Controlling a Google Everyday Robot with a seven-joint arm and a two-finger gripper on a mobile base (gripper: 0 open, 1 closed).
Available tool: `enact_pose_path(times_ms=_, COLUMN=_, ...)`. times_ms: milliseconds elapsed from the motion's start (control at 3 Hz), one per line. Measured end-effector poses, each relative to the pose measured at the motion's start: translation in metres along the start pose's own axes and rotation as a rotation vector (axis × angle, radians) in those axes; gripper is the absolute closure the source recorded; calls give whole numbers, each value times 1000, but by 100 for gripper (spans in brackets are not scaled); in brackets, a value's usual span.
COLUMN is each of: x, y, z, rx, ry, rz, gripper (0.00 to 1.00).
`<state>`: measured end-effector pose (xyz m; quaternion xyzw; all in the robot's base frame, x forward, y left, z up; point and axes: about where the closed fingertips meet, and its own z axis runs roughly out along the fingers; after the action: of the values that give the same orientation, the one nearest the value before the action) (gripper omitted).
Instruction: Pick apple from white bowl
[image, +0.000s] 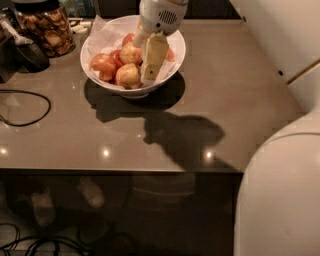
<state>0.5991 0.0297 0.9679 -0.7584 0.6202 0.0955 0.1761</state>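
The white bowl (95, 42), lined with crinkled white paper, stands at the back left of the grey table and holds several apples. The apple (128, 75), pale yellow-tan with a reddish blush, lies at the front of the pile. Redder apples (103, 65) lie beside and behind it. My gripper (144, 62) hangs over the bowl's right half with its white wrist above. Its fingers are apart. The long yellowish finger (153, 56) reaches down just right of the apple. The other finger shows above the pile, to the left of the yellowish one. It holds nothing.
A glass jar of brown snacks (47, 27) stands at the back left, next to a dark object (27, 52). A black cable (30, 112) loops on the table's left side. My white body (280, 195) fills the lower right. The table's front edge (120, 170) runs across the middle.
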Motion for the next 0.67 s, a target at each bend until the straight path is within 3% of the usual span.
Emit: enact_pose_path(times_ms=667, x=-2, y=-5, z=21, rx=-40, ry=10, rz=0, gripper=27)
